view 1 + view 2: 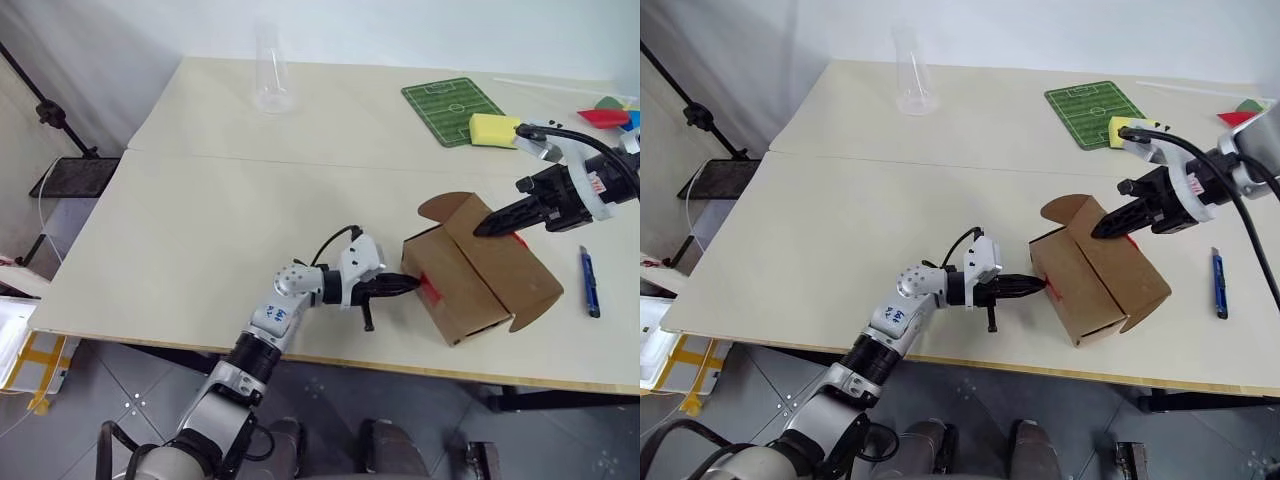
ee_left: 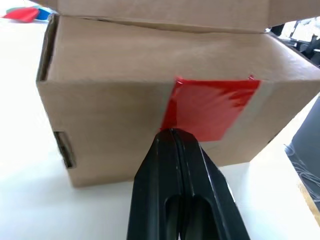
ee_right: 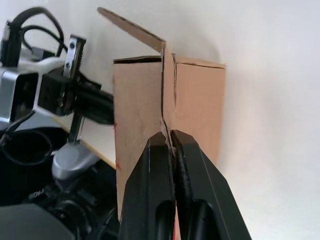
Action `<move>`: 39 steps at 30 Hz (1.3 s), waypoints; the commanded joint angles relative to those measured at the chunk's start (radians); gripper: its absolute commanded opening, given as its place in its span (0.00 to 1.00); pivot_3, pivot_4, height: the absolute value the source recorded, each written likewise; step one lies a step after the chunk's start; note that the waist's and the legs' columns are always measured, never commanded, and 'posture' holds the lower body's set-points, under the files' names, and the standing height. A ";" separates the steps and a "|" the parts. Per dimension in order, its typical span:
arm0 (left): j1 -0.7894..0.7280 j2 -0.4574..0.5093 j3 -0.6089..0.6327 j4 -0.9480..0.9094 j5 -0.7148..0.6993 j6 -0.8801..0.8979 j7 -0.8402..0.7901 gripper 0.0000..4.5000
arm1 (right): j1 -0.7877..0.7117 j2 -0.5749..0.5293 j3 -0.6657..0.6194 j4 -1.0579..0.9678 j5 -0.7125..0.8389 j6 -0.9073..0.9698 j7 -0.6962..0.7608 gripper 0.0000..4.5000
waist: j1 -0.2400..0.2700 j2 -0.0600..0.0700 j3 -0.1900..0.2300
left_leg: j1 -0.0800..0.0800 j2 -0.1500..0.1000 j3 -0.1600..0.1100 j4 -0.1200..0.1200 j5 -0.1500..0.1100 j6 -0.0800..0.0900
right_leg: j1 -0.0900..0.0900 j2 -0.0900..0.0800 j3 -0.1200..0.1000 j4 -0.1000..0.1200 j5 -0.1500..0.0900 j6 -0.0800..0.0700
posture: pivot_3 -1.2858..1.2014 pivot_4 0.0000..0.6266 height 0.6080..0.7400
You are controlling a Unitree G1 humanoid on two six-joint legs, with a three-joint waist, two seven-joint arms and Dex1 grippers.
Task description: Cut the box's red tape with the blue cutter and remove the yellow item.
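Left eye view shows, from left to right, the left gripper (image 1: pixel 405 286) with its jaws pressed together and their tip against the red tape (image 1: pixel 430 289) on the near-left end of the box (image 1: pixel 480 270), then the right gripper (image 1: pixel 482 228) above the box with jaws pinching the edge of a top flap. I judge the box light, thin and easy to crush or slide, so the flap edge is the sensible hold. The blue cutter (image 1: pixel 590 282) lies free on the table (image 1: pixel 200 220) just right of the box, while the clear cup (image 1: pixel 272 80), green field mat (image 1: pixel 452 110) and yellow sponge (image 1: pixel 494 129) at the far side block nothing.

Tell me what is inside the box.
Nothing inside the box can be made out: its cardboard walls and the flap pinched by the right end effector cover the interior. No yellow item is visible in it.
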 commanded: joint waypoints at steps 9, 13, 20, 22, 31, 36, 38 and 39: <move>-0.027 0.083 0.046 -0.166 -0.079 0.092 -0.055 0.00 | 0.179 -0.093 -0.143 -0.141 -0.114 0.003 0.012 0.03 | 0.002 0.000 0.000 | -0.001 -0.001 -0.001 0.001 0.000 0.000 | -0.001 -0.001 -0.001 0.004 0.000 0.000 | 0.52 0.24 1.00; -0.055 0.148 0.033 -0.236 -0.122 0.189 -0.138 0.00 | 0.246 -0.073 -0.238 -0.164 -0.158 0.003 0.009 0.03 | -0.003 0.000 0.000 | -0.001 -0.001 -0.001 0.001 0.000 0.000 | -0.002 0.000 -0.001 0.006 0.000 0.000 | 0.52 0.24 1.00; -0.148 0.184 0.045 -0.347 -0.226 0.368 -0.185 0.00 | 0.308 -0.036 -0.351 -0.175 -0.186 0.003 0.000 0.03 | -0.019 0.001 0.000 | 0.000 -0.001 -0.001 0.002 0.000 0.000 | -0.001 0.000 -0.001 0.008 0.000 0.000 | 0.52 0.24 1.00; -0.186 0.129 0.005 -0.314 -0.185 0.344 -0.142 0.00 | 0.325 -0.026 -0.379 -0.175 -0.188 0.003 -0.010 0.03 | -0.017 0.000 0.000 | 0.000 -0.003 -0.001 0.002 0.000 0.001 | -0.001 0.000 -0.001 0.010 0.000 0.000 | 0.52 0.24 1.00; -0.243 0.026 -0.124 -0.176 -0.013 0.239 -0.055 0.00 | 0.405 -0.005 -0.486 -0.193 -0.158 0.003 -0.076 0.03 | -0.025 0.000 0.000 | 0.001 -0.004 0.000 0.003 0.001 0.002 | -0.002 0.001 -0.002 0.015 0.000 0.000 | 0.52 0.24 1.00; -0.209 0.135 -0.166 -0.240 -0.004 0.314 -0.146 0.00 | 0.442 -0.034 -0.536 -0.194 -0.159 0.003 -0.087 0.03 | -0.025 0.001 -0.001 | 0.002 -0.003 0.002 0.003 0.001 0.002 | -0.002 0.001 -0.001 0.015 0.000 0.000 | 0.52 0.24 1.00; -0.196 0.165 -0.167 -0.247 -0.004 0.342 -0.159 0.00 | 0.443 -0.042 -0.541 -0.192 -0.162 0.003 -0.087 0.03 | -0.025 0.001 -0.001 | 0.002 -0.003 0.001 0.003 0.001 0.002 | -0.002 0.001 0.000 0.015 0.000 0.000 | 0.52 0.24 1.00; -0.189 0.185 -0.176 -0.238 0.013 0.345 -0.160 0.00 | 0.442 -0.048 -0.540 -0.192 -0.163 0.003 -0.083 0.03 | -0.025 0.001 -0.001 | 0.002 -0.003 0.001 0.003 0.001 0.002 | -0.002 0.001 0.000 0.015 0.000 0.000 | 0.52 0.24 1.00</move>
